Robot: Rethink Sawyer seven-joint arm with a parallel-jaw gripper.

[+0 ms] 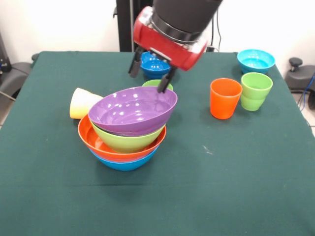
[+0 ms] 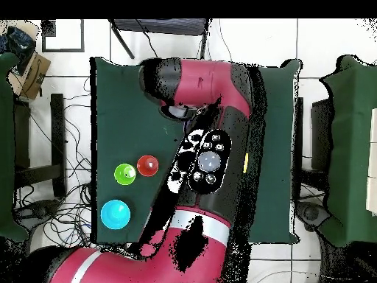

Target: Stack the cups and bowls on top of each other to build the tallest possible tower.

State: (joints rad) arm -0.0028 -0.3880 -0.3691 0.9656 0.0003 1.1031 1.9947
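Note:
The tower is a nested pile: a blue bowl [image 1: 125, 162] at the bottom, then an orange bowl [image 1: 96, 141], a lime green bowl [image 1: 129, 140] and a tilted purple bowl [image 1: 132, 111] on top. My gripper [image 1: 146, 82] hangs open and empty just above the purple bowl's far rim. A green cup [image 1: 151, 83] peeks out behind that rim, with a dark blue bowl [image 1: 153, 64] farther back. A yellow cup [image 1: 82, 102] lies on its side against the pile's left. An orange cup [image 1: 225, 98], a light green cup [image 1: 255, 91] and a turquoise bowl [image 1: 255, 60] stand at the right.
The green tablecloth [image 1: 236, 167] covers the table. From overhead the red arm [image 2: 210, 158] hides the pile and the gripper; only the light green cup [image 2: 125, 174], the orange cup [image 2: 148, 165] and the turquoise bowl [image 2: 115, 214] show beside it.

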